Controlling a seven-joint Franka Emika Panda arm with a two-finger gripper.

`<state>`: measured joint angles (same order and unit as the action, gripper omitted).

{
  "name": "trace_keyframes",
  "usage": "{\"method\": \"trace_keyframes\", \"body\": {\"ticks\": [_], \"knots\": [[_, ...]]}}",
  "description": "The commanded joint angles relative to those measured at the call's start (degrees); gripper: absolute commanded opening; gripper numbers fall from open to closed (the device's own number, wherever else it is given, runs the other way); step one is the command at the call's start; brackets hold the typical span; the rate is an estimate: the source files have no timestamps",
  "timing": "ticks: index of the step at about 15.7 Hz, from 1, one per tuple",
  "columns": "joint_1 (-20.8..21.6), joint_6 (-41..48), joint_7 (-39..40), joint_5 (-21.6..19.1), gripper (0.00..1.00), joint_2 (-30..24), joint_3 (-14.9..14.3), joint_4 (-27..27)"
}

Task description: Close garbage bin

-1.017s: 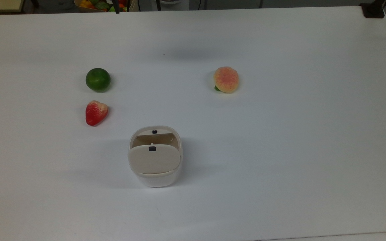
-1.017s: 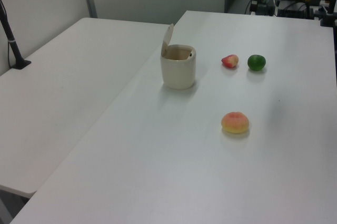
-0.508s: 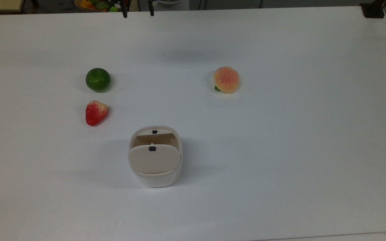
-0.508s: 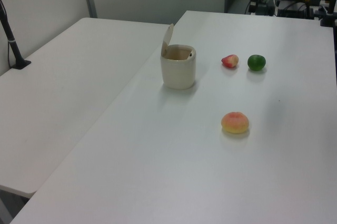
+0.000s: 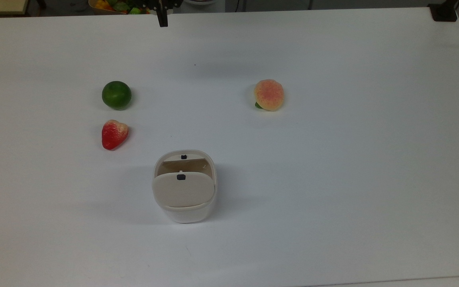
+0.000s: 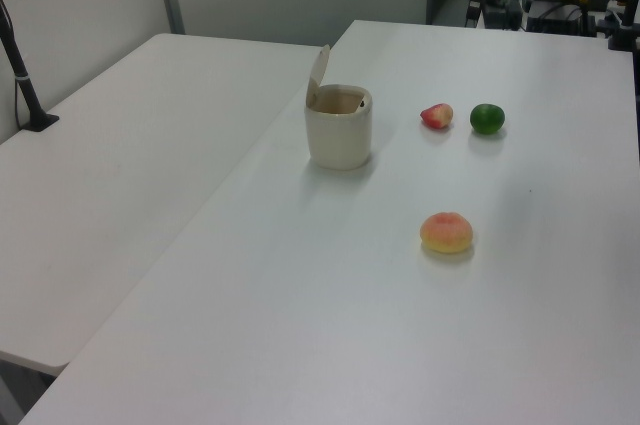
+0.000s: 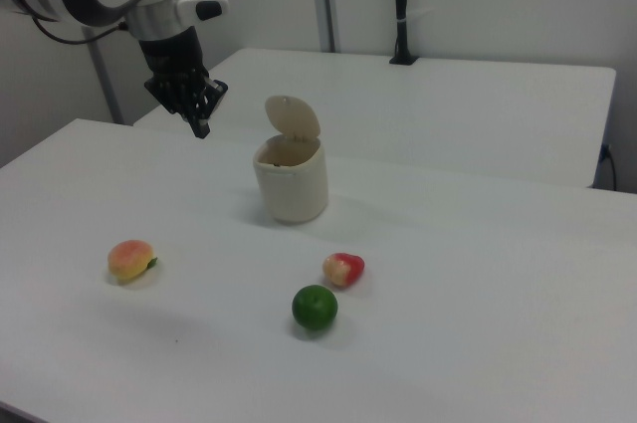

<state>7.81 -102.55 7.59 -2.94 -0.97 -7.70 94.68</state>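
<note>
Hand (image 7: 202,127) shut and empty, high beside garbage bin (image 7: 291,181).

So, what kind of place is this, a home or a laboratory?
Most likely a robotics lab or test room. A robot arm with its gripper hangs over a plain white table that carries toy fruit, such as a strawberry, and an open garbage bin; metal posts stand behind.
</note>
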Motion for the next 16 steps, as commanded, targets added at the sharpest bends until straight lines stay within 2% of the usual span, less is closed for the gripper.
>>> {"method": "trace_keyframes", "body": {"ticks": [1,8,16], "knots": [[0.63,-1.60,0.58,-0.05,0.05,-0.09,-0.65,0.77],[0.63,-2.47,0.49,-0.40,0.01,0.53,-0.65,0.42],[0.28,-16.17,-0.47,-0.75,0.02,1.49,-0.65,0.51]]}}
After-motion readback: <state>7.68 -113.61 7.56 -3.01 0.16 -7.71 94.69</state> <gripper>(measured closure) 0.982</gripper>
